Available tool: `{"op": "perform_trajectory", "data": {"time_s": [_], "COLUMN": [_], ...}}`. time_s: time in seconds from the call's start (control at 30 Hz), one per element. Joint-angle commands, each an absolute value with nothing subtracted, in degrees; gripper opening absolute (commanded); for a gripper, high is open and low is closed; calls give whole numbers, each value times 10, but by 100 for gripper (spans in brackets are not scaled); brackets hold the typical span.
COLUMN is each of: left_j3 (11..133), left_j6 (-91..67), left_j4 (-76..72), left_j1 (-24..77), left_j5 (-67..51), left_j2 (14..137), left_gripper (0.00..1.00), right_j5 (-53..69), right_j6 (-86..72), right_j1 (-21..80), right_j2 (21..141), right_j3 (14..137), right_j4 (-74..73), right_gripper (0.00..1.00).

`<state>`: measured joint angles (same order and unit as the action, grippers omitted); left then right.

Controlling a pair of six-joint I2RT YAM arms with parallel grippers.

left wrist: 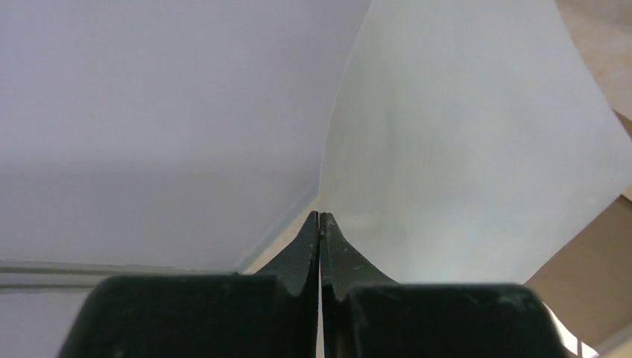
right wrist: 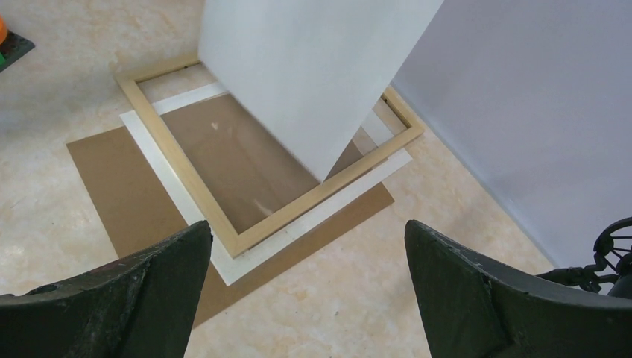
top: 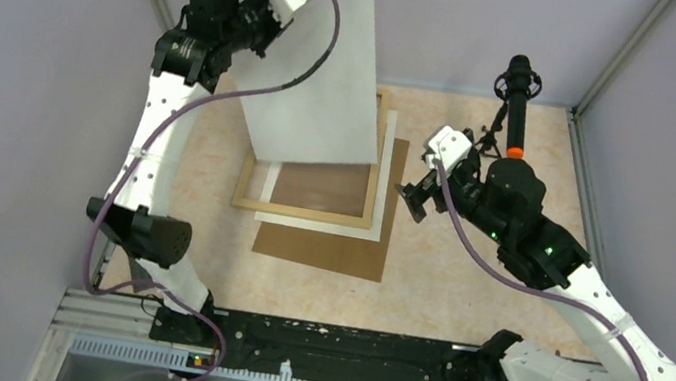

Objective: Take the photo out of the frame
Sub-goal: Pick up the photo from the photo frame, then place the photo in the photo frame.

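Overhead and wrist views of a beige, marbled worktop [top: 459, 300] enclosed by pale grey walls. Left tool [left wrist: 320, 218] high at the far left, jaws pressed together on an upper corner of the photo [top: 329, 88] — sheet pinched between the two black tips and bowed slightly near the grip. Photo held up in the air, tilted, hanging over the far half of the frame [top: 302, 212]; only a plain white face turned toward the cameras, printed side not visible. Lowest corner of the photo above the frame's opening; contact with anything below not determinable. Frame of light wood lying flat near the middle of the worktop, a brown surface with faint glare showing through its opening. Beneath the frame, a white sheet [top: 318, 226] protruding along the near and right sides, and beneath that a brown board [top: 320, 252], set askew and extending toward the near edge. Right tool [right wrist: 305, 246] just to the right of the frame, jaws spread wide and empty — both dark fingers [right wrist: 149, 298] well apart at the bottom of the wrist view, aimed at the frame and the hanging photo. Black upright post [top: 516, 106] with an orange band at the far right, behind the right arm.
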<state>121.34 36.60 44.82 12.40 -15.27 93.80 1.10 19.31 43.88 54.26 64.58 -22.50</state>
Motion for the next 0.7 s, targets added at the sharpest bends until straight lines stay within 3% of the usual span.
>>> {"op": "perform_trajectory", "data": {"time_s": [0.0,0.13,0.33,0.47,0.67], "left_j3": [1254,1212,866,629,461], "left_j6": [381,421,549,685,730], "left_j4": [287,252,221,168,58], "left_j1": [107,107,125,175,219], "left_j5": [-155,-227,-376,-353,-358], "left_j2": [971,959,808,728,737], "left_gripper": [0,0,0,0,0], "right_j5": [2,2,26,55,112], "right_j6": [177,158,119,102,63], "right_j1": [424,404,369,355,328], "right_j2": [553,554,563,585,648], "right_j3": [681,668,639,625,618], "right_j4": [-203,-203,-202,-199,-206], "right_gripper": [99,99,99,99,99]}}
